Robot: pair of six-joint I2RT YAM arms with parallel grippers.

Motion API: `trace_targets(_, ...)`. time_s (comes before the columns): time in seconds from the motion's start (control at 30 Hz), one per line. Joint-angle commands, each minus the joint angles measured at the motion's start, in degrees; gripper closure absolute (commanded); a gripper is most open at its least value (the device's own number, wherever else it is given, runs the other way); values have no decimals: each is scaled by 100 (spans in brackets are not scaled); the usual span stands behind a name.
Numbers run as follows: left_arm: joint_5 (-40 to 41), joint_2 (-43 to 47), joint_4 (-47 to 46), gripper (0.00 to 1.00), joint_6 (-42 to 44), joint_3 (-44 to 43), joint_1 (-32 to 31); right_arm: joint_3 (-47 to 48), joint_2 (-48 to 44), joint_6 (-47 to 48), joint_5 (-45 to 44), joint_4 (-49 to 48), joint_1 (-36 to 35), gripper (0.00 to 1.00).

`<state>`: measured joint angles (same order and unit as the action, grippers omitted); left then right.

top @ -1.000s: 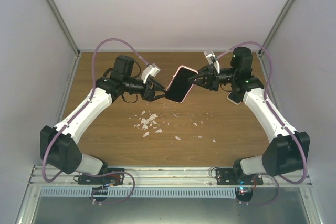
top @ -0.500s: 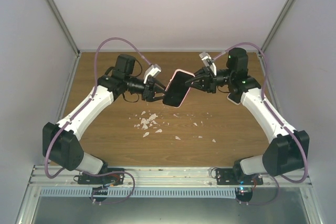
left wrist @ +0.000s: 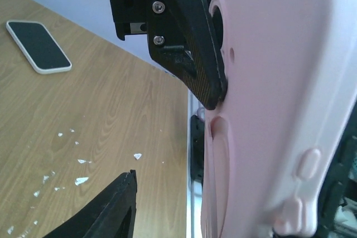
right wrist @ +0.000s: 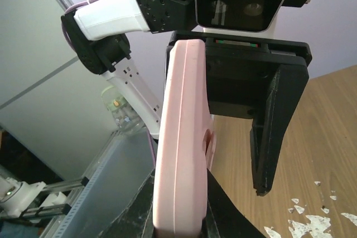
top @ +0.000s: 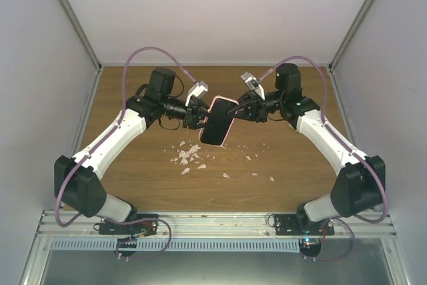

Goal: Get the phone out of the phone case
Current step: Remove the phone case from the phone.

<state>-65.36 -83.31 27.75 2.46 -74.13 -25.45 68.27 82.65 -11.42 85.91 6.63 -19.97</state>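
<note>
A phone with a dark screen [top: 214, 126] sits in a pink case [top: 225, 102] and is held in the air, tilted, between both grippers. My right gripper [top: 237, 110] is shut on the case's upper end. In the right wrist view its two black fingers clamp the pink case [right wrist: 181, 137] from both sides. My left gripper [top: 200, 117] is at the case's left edge and open. Its one visible finger [right wrist: 271, 137] stands apart from the case's back. In the left wrist view the case [left wrist: 279, 110] fills the right side and my own finger [left wrist: 114, 207] is clear of it.
Several white scraps [top: 189, 154] lie on the wooden table [top: 133, 185] below the phone. A second phone in a white case [left wrist: 39, 47] lies flat on the table in the left wrist view. Grey walls enclose the left, back and right sides.
The right gripper and the phone have moved left and slightly down. The phone has turned more upright. The right arm has reached further toward the centre.
</note>
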Motion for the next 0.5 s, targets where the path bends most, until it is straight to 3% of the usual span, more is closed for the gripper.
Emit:
trace_targets(0.0, 34, -127, -1105, 59, -459, -383, -316, 146, 259, 120, 1040, 224, -623, 100)
trace_targets(0.2, -58, -159, -1225, 70, -856, -347, -291, 594, 571, 155, 1108, 481, -544, 99)
trace_targets(0.47, -305, -83, -2046, 80, -1951, 159, 8, 1382, 966, 432, 902, 1058, -120, 99)
